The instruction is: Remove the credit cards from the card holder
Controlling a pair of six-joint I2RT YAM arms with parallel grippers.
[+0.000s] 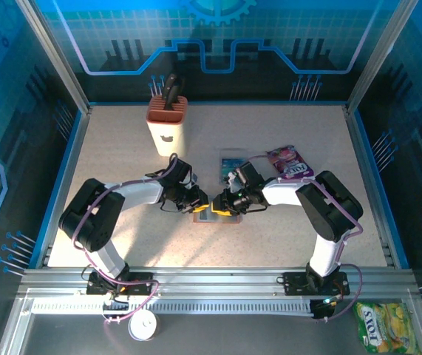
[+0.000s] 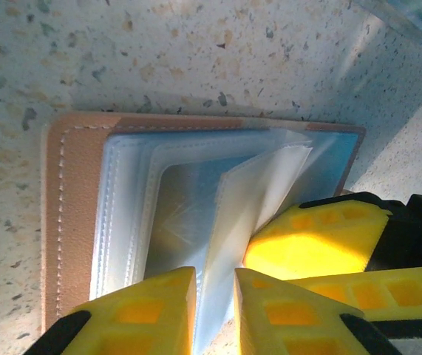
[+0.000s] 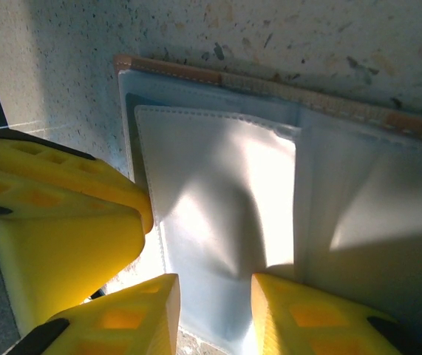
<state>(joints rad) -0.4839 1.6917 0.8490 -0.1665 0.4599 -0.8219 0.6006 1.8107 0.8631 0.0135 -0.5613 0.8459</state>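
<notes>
**Card holder (image 1: 204, 217) open mid-counter (image 1: 122, 222), grip on sleeves unclear**

Seeing the card holder lying open and flat at the centre of the speckled counter, between the two arms. Brown stitched rim showing around a stack of clear sleeves.

Left hand (image 2: 214, 285) at one edge of it: yellow fingers (image 2: 151, 314) a narrow gap apart, one raised sleeve leaf (image 2: 259, 196) running down into that gap. Cannot tell whether pinched or just straddled.

Right hand (image 3: 215, 292) at the opposite side: fingers (image 3: 310, 322) slightly wider apart, middle sleeve (image 3: 218, 185) bulged and creased, reaching into the gap. Likewise cannot tell whether clamped.

Fingertips of both hands just beside each other over the holder, right hand's fingers (image 2: 321, 237) close against the base of the raised leaf.

Bluish card (image 2: 185, 214) face behind a clear sleeve, inside the holder; too blurred to confirm more.

Also on the counter: clear tray (image 1: 230, 163) just behind the holder, purple packet (image 1: 290, 163) to its right, knife block (image 1: 167, 122) back left. Yellow-green packet (image 1: 383, 325) and white roll (image 1: 143, 326) down by the front rail.
</notes>
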